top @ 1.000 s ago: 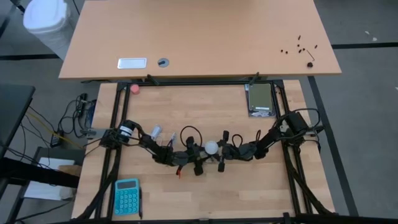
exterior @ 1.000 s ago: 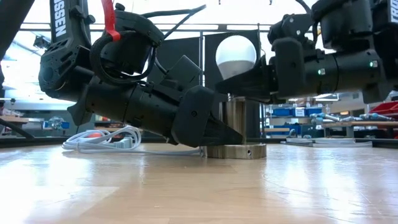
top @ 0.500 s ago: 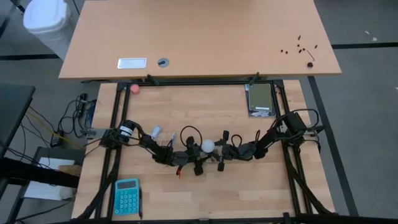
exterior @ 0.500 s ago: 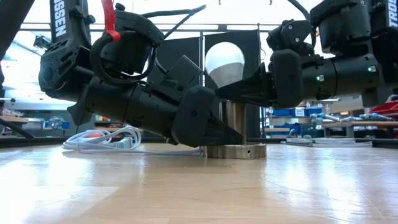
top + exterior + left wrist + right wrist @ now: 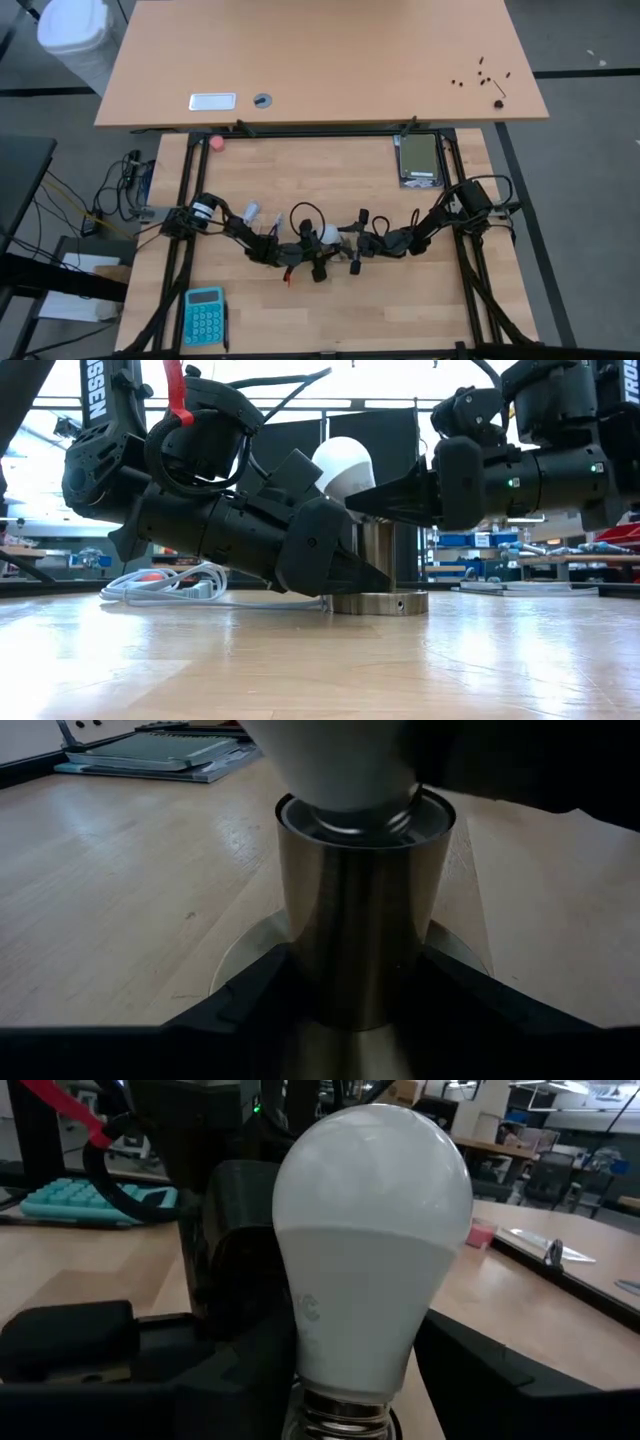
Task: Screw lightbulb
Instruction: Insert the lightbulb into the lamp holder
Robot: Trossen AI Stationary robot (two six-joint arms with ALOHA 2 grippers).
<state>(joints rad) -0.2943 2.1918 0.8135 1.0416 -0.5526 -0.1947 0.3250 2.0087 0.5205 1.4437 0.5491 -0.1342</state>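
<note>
1. Since the earlier frames the lightbulb [image 5: 340, 468] has shifted sideways toward the left arm and now leans, its globe tipped over the top of the socket [image 5: 378, 565] instead of standing straight above it.
2. The right gripper [image 5: 352, 505] has loosened over that second; in the right wrist view its dark fingers stand apart on either side of the bulb's neck, and I cannot tell whether they touch it.
3. The left gripper [image 5: 350, 982] has not moved: its two fingers [image 5: 240, 995] are part open and clamp the foot of the socket cylinder from both sides.
4. In the left wrist view the bulb's base sits in the mouth of the socket, which is a smooth brushed-metal cylinder rising from a flat round disc on the wooden table [image 5: 400, 310].
5. The bulb is frosted white, a round globe narrowing to a ribbed silvery screw base [image 5: 340, 1415].
6. White letters "SSEN" show on the left arm's upper link [image 5: 100, 390].
7. A coiled white cord [image 5: 165, 585] lies behind the left arm.
8. Farther off sit a turquoise calculator [image 5: 204, 315] and a small pink ball [image 5: 216, 142].
</note>
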